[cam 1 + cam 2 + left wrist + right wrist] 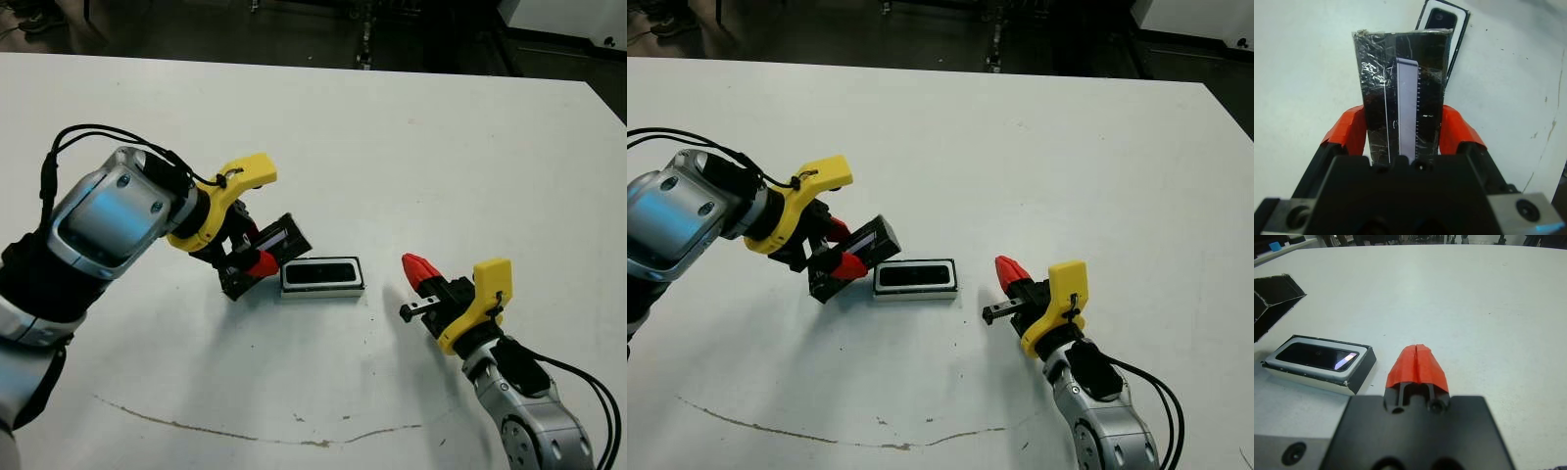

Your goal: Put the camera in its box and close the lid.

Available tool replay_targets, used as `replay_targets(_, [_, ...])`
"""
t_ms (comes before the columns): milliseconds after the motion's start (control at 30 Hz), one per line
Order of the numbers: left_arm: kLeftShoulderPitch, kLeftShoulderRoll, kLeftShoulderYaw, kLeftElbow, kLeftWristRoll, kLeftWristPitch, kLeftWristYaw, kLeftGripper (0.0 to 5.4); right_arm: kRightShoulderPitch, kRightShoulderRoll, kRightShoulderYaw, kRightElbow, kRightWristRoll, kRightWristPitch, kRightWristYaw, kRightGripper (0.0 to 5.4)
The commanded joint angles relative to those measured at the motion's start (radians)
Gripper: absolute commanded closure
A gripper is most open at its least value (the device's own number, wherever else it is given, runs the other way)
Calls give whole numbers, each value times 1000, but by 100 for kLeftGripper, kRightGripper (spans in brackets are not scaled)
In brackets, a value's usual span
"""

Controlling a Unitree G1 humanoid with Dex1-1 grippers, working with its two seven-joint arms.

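A wide white table (411, 137) is filling the room's foreground, with dark floor and equipment legs beyond its far edge. The camera (1315, 356) is already lying inside the box (322, 276), its glossy face showing a bluish glint, so the packing step looks done and the closing step is in hand. The lid (1403, 93) is being held just beside the box's end, tilted, one end low near the table and the other raised toward the box. The left gripper (1400, 134) is clamping it, one red finger pressed on each long edge. My guess is the next move calls for levelling the lid, carrying it over the box and squaring it with the dark rim before pressing down. The right gripper (1417, 364) is resting near the box's other end, red tips pressed together and holding nothing. A faint brownish scuff line (245, 431) is curving across the table nearer the robot, well apart from the box; nothing is blocking the way.
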Motion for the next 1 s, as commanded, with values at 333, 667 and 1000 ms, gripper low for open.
replay_targets(333, [43,8,-52,72,-11,-189,101,230,11,-5,-3,9,-7,1,-8,540])
replay_targets(667, [48,-11,-99,138,13,-279,106,230,12,-9,-1,12,-8,-4,-2,540])
replay_targets(1000, [46,-21,-115,134,8,-268,100,230,13,-10,-2,10,-7,1,-3,540])
